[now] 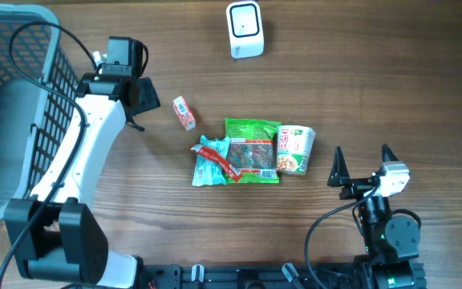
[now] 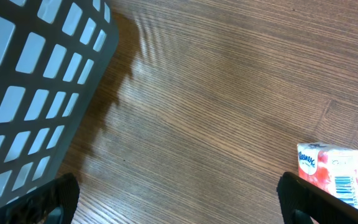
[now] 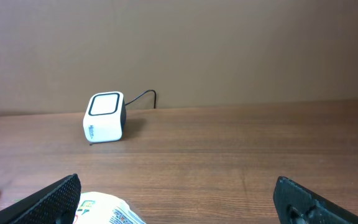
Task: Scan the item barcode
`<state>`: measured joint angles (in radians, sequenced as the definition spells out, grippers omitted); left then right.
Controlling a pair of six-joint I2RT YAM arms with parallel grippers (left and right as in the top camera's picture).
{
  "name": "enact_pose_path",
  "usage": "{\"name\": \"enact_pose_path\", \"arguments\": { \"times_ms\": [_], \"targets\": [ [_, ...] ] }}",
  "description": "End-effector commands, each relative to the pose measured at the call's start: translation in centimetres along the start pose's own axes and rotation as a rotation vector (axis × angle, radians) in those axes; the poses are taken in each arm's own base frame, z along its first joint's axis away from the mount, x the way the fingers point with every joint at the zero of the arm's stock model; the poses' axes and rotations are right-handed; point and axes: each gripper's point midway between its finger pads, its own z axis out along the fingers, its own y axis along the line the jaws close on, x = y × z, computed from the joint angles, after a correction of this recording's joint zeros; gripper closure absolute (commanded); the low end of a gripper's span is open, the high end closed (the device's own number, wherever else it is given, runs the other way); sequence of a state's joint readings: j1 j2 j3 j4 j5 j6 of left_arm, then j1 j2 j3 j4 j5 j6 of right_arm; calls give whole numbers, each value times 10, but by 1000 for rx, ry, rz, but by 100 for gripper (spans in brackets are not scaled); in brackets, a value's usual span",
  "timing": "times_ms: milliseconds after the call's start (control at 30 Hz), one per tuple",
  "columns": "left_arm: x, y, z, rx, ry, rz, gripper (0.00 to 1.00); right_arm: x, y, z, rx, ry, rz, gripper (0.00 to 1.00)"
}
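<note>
Overhead: wooden table [image 1: 375, 80]. A grey plastic basket [image 1: 6, 48] sits at the far left edge. A white barcode scanner [image 1: 245, 30] stands at the top centre, well apart from everything else.

Left arm reaches up beside the basket. Left fingers [image 1: 147, 94] are spread wide and hold nothing. In the left wrist view both finger tips show at the bottom corners, with bare wood between them. A small red-and-white tissue pack [image 1: 184, 112] lies flat on the table just beside the left fingers, on their outer side and not between them. In the left wrist view the pack [image 2: 331, 171] is at the lower right, next to the right-hand tip, with a printed barcode showing on its lower edge. I cannot tell whether pack and tip touch. The basket wall fills the upper left of that view.

Mid-table cluster, touching or overlapping:
- a teal packet [image 1: 212, 160] on the left
- a green snack packet [image 1: 252, 150] in the middle
- a cup noodle [image 1: 296, 149] on its side at the right

Right arm is at the lower right. Right fingers [image 1: 337, 167] are also spread wide and empty, near the cup noodle but clear of it. In the right wrist view the scanner [image 3: 104, 117] is far ahead, with its cable trailing behind it.
</note>
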<state>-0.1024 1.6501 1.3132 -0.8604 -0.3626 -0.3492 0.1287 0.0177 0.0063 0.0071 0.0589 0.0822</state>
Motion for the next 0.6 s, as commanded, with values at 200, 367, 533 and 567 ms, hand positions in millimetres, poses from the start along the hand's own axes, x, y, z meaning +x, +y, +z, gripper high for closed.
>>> {"name": "enact_pose_path", "arguments": {
  "times_ms": [200,367,533,567],
  "targets": [
    [-2,5,-1,-18,-12,8,0,-1,1,0,-8,-5,-3,0],
    [-2,5,-1,-18,-12,8,0,-1,1,0,-8,-5,-3,0],
    [-2,5,-1,-18,-12,8,0,-1,1,0,-8,-5,-3,0],
    [-2,5,-1,-18,-12,8,0,-1,1,0,-8,-5,-3,0]
  ]
}}
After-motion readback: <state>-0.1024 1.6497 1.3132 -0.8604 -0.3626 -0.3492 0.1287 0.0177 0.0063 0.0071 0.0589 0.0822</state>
